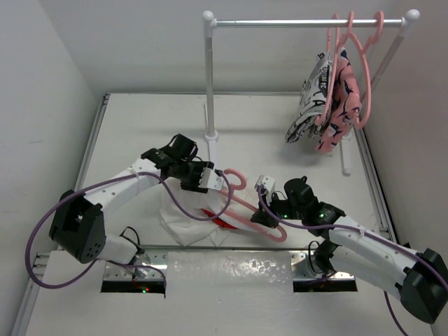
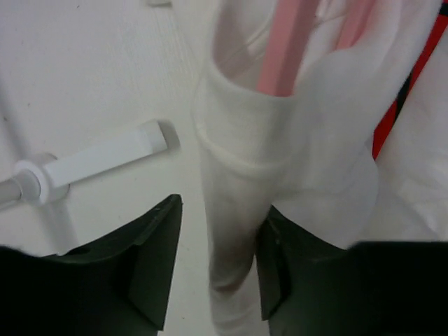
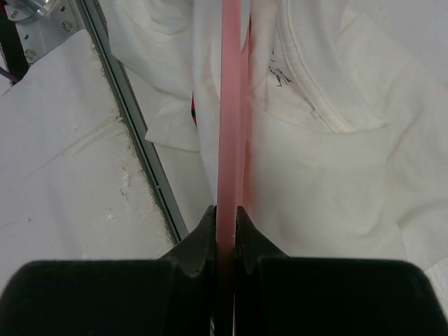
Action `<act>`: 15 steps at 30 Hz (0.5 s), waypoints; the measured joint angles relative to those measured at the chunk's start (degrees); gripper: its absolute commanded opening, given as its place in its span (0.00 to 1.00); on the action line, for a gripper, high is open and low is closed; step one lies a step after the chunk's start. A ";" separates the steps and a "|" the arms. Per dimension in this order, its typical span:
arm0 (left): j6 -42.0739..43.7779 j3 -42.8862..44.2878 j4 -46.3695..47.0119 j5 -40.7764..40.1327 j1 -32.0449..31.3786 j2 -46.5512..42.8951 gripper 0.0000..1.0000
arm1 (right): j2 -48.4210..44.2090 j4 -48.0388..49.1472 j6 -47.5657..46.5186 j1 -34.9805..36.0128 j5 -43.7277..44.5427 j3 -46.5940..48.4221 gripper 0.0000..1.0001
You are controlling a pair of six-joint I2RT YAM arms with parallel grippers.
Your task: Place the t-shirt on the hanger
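White table (image 1: 140, 126) inside white walls; a rack (image 1: 294, 23) stands at the far side.

Left arm: extends from the near-left base toward the table centre, wrist bent down. The left gripper (image 1: 215, 183) sits beside the hook of the hanger (image 1: 241, 203). In the wrist view its fingers (image 2: 154, 266) are spread, with a fold of the shirt (image 2: 280, 154) running down between them. The fabric lies against the right-hand finger, and a gap shows at the other. The collar opening is ahead of the fingers, with the pink hanger (image 2: 287, 49) passing into it.

Right arm: reaches from the near-right base inward and lies low over the table. The right gripper (image 1: 262, 215) is pressed together on the hanger bar. The wrist view confirms both fingertips (image 3: 203, 234) pinching the pink bar (image 3: 231, 105) edge-on.

Shirt (image 1: 183, 220): crumpled on the table between the arms, near the front edge, red patch partly showing. The hanger lies slanted across it, one end inside the fabric (image 3: 329, 175).

Rack: two patterned garments (image 1: 311, 105) hang on pink hangers at its right end.
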 measured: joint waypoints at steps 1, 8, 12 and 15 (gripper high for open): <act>1.07 0.00 -0.17 0.46 -0.02 0.55 0.32 | -0.15 -0.02 0.02 0.02 0.09 0.00 0.00; 5.25 0.02 -5.88 2.62 -1.75 2.47 0.03 | -0.44 -2.34 -1.40 0.02 0.46 0.15 0.00; 3.39 1.20 -9.25 2.95 -2.67 2.45 0.04 | 1.73 -5.75 -3.93 0.11 0.04 2.49 0.00; 1.36 2.08 -10.78 3.72 -3.72 1.86 0.05 | 3.74 -7.06 -5.55 0.11 -0.20 4.90 0.00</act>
